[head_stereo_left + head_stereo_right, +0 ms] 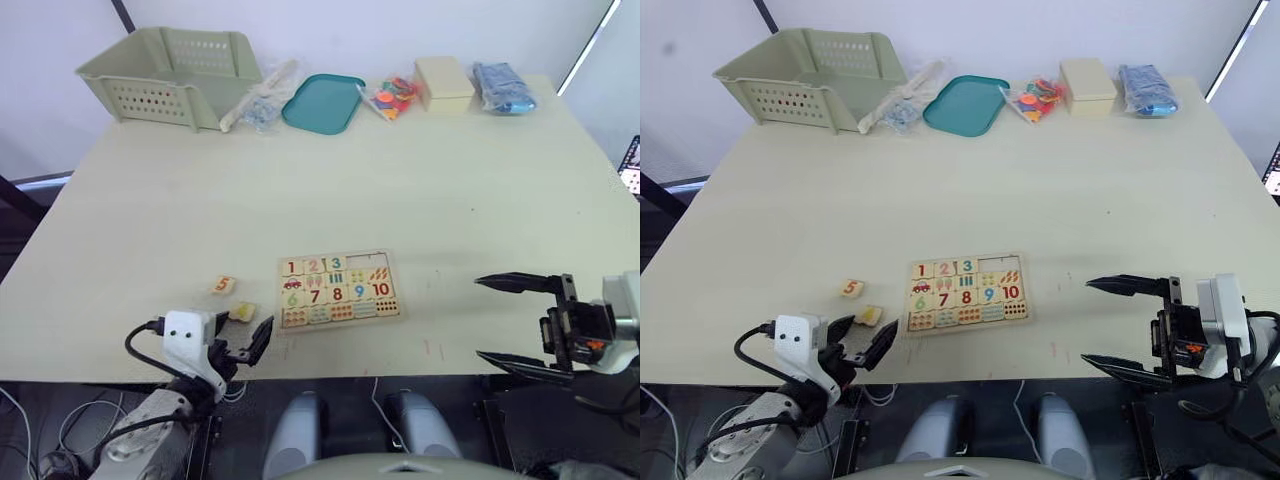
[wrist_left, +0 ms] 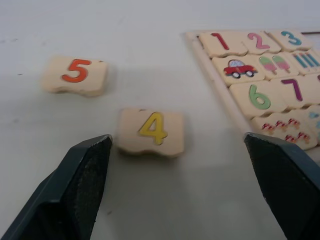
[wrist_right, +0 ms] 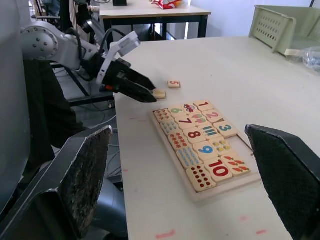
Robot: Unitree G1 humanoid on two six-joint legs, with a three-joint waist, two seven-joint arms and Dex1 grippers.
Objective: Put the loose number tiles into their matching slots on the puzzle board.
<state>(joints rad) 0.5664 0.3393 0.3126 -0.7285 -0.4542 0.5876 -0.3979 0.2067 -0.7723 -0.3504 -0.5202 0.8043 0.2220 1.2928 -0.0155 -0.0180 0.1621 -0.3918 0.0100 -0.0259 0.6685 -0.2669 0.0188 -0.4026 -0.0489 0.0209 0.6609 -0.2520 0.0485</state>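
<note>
Left gripper (image 2: 177, 185) is spread wide open with nothing in it, hovering low at the near table edge, and the yellow 4 tile (image 2: 152, 132) sits on the table just ahead of its fingertips. The orange 5 tile (image 2: 75, 75) lies a bit further out, near the 4 but not touching it. Puzzle board (image 1: 338, 289) is just beside them toward the right, with 1, 2 and 3 sitting in its top row. Right gripper (image 1: 507, 322) is also wide open and empty, hanging off the board's right side, well apart from it.
</note>
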